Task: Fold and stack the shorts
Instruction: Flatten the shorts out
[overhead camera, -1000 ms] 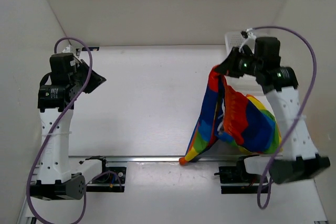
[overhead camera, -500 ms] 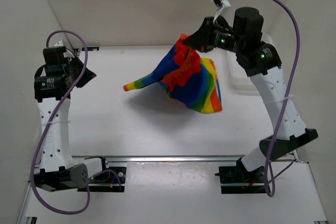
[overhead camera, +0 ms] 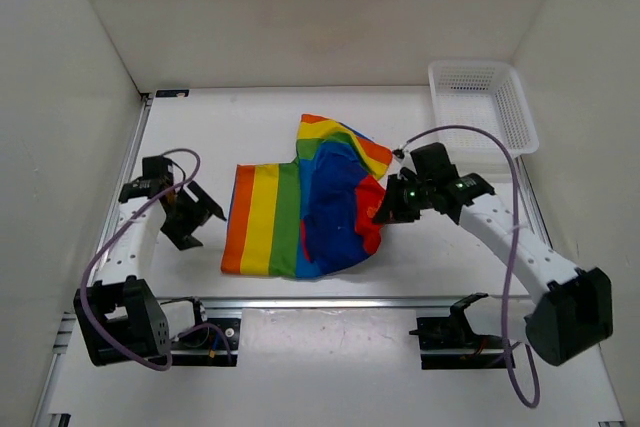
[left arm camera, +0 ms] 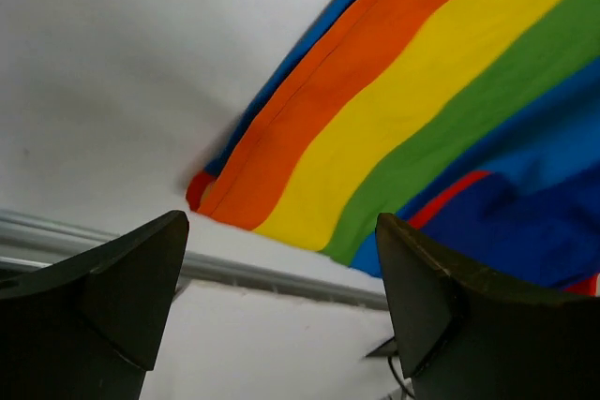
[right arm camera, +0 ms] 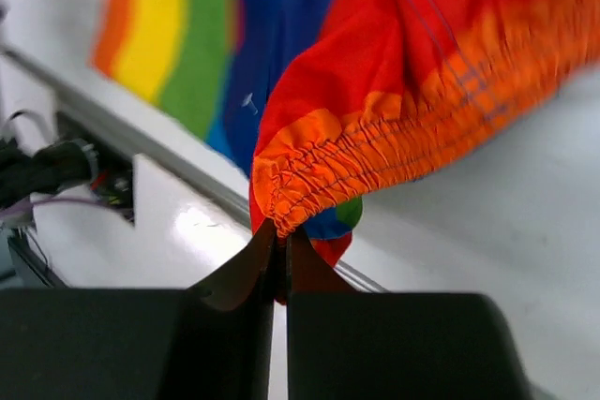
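Currently the shorts (overhead camera: pixel 300 212) lie spread on the bench (overhead camera: pixel 200 132), mostly flat, between the two sets of jaws.

Right jaws: clenched on the gathered orange waistband (right arm camera: pixel 375 152) of the shorts. A fold of the elastic is pinched right at the tips, and the cloth is lifted there. From this grip the garment runs off toward the left jaws: a red and blue panel nearest the tips, then green, yellow and orange stripes.

Left jaws: released, wide apart, nothing between them. They sit low over the bench just beside the orange-striped edge of the shorts, not touching it. In the left wrist view the corner of the leg hem (left arm camera: pixel 202 189) sits just ahead of the open jaws, with the aluminium rail (left arm camera: pixel 281 278) crossing nearer to them.

White mesh basket (overhead camera: pixel 480 102): at the far corner beyond the right jaws, well apart from the shorts.
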